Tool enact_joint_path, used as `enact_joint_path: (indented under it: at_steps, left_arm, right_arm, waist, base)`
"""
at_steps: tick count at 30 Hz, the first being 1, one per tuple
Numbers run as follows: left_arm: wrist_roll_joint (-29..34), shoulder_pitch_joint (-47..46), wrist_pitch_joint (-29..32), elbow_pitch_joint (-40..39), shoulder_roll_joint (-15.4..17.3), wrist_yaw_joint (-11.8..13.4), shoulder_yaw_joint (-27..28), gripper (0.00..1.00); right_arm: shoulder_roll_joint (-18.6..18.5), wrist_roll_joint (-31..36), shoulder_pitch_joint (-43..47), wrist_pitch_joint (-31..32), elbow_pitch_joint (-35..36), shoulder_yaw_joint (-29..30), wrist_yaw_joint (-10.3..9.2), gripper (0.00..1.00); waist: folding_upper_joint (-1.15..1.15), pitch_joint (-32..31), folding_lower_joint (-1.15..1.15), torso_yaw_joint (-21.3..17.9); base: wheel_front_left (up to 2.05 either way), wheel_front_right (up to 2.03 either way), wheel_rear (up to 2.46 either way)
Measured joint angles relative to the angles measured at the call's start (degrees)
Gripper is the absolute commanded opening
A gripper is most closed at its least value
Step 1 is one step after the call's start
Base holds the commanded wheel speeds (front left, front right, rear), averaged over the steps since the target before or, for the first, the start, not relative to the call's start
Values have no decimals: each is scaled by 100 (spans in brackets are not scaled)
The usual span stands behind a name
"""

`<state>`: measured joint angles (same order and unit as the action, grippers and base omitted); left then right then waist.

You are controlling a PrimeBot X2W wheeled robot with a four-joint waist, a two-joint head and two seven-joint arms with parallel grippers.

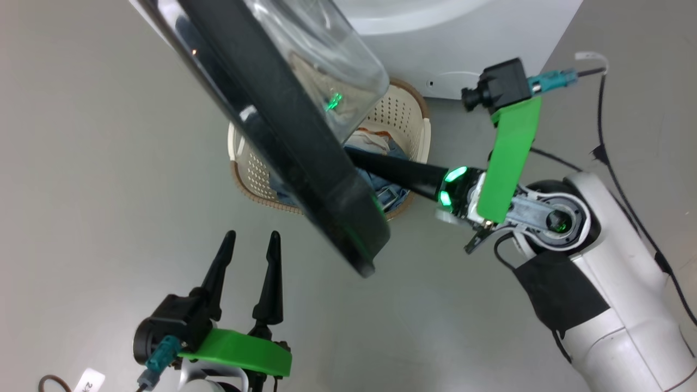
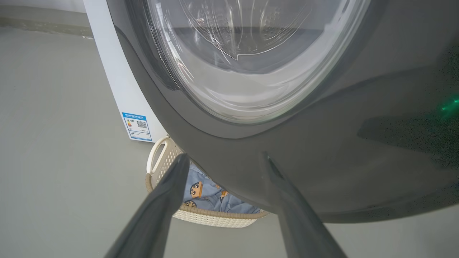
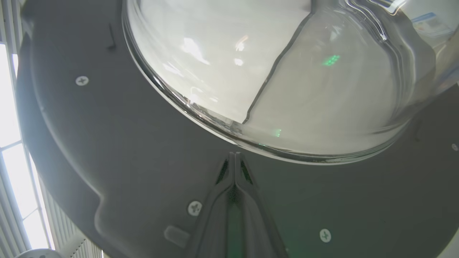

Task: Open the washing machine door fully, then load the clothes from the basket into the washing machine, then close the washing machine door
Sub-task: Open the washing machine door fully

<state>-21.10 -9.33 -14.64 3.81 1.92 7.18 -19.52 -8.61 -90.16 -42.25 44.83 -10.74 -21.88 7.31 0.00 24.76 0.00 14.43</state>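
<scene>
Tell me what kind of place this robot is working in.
Likely a laundry area: a white front-loading washing machine, its round glass door open, and a basket of clothes on the floor.

One washing machine (image 1: 435, 49), one washing machine door (image 1: 305, 163), one basket (image 1: 405, 117), one bundle of clothes (image 2: 211, 197) in it. Two tools: left tool (image 1: 252, 234), right tool (image 3: 235, 154), two fingers (image 1: 270, 275) each. One blue label sticker (image 2: 136, 126); three cross-head screws (image 3: 194, 208) plain on the door's inner face, a possible fourth at the edge
</scene>
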Motion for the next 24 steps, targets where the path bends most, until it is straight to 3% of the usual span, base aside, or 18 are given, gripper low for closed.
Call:
enact_joint_path:
  at_steps: [24]
  left_arm:
    - [-92, 253, 0, 108, 2, -175, 202, 100]
  right_arm:
    - [297, -4, 554, -428, -187, -503, 0, 0]
  waist:
    - [0, -693, 0, 98]
  base:
    - [0, 0, 0]
